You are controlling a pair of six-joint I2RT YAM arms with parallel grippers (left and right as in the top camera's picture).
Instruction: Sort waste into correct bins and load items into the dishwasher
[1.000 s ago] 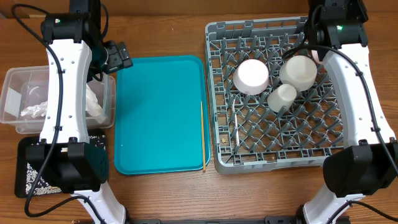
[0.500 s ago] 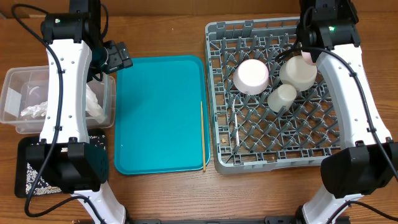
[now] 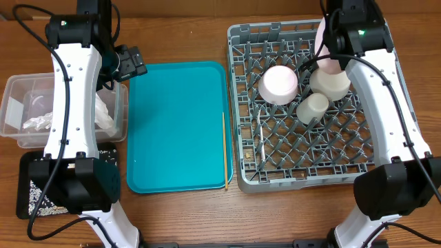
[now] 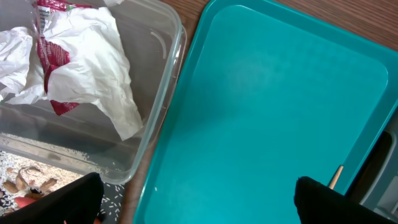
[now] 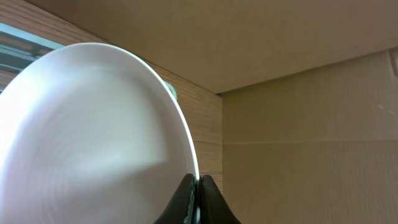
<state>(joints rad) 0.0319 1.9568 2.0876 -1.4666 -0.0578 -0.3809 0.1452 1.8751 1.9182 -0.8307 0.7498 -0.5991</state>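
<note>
Where the right arm reaches over the rack's far side, right gripper [image 5: 196,186]: pinched tight on the rim of the pale pink plate [image 5: 93,137], which is held on edge.
Pale pink plate, overhead: a broad part is seen, above the far right part of the dish rack [image 3: 236,103]; whether the rack is touched cannot be told.
Left gripper [image 4: 198,183]: fingers spread wide, nothing held between them; it is poised over the seam between the clear tub [image 4: 158,118] and the teal tray [image 4: 267,112].
Dish rack: set on the right half of the bench [image 3: 179,34]; a round pinkish bowl [image 3: 278,83], a white bowl [image 3: 331,81] and a small white cup [image 3: 313,107] are grouped in its far half, and a white fork [image 3: 262,148] is laid on the grid nearer the front.
Chopstick [image 3: 224,148]: laid along the teal tray's right edge, just beside the rack.
Clear tub: placed at the bench's left edge; crumpled white paper [image 4: 93,68] and a red-and-white wrapper [image 4: 53,81] are contained in it.
Writing: small print is seen on the wrapper, too crumpled to be read; no brand can be made out.
Black tray [image 3: 31,179]: set at the bench's near-left corner, just in front of the tub; white grains [image 4: 112,202] and beige scraps [image 4: 25,180] are scattered in it.
</note>
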